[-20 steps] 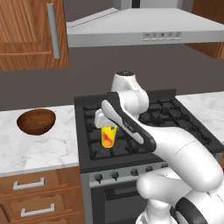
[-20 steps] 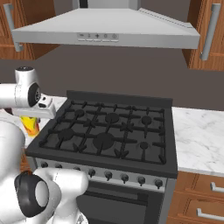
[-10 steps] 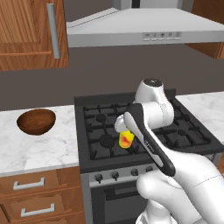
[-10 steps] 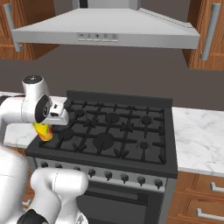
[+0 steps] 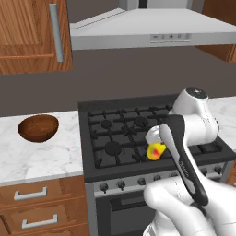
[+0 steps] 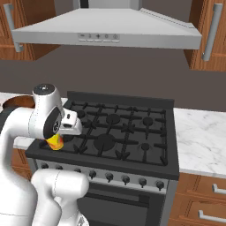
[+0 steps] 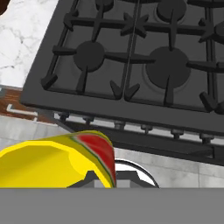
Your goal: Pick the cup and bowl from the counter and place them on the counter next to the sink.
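Note:
The small yellow cup [image 5: 156,151] with its red-orange mark hangs over the front part of the black stove, and my gripper [image 5: 155,146] is shut on it. From the right base the cup [image 6: 54,141] peeks out under the hand, low over the stove's front left edge. In the hand view the cup [image 7: 52,162] lies tilted close to the camera and the fingertips show at its rim. The dark reddish-brown bowl [image 5: 38,127] stands upright on the white marble counter [image 5: 41,159] left of the stove, far from the gripper. The sink is out of view.
The black gas stove [image 5: 124,138] with raised grates lies under the hand, its knobs [image 6: 126,178] along the front. A grey hood [image 6: 106,28] hangs overhead. More marble counter [image 6: 198,137] runs right of the stove. Wooden drawers [image 5: 32,198] sit below.
The arm has swung to the right and toward the stove's front, carrying the cup from over the stove's left side to its front middle. The bowl has stayed put.

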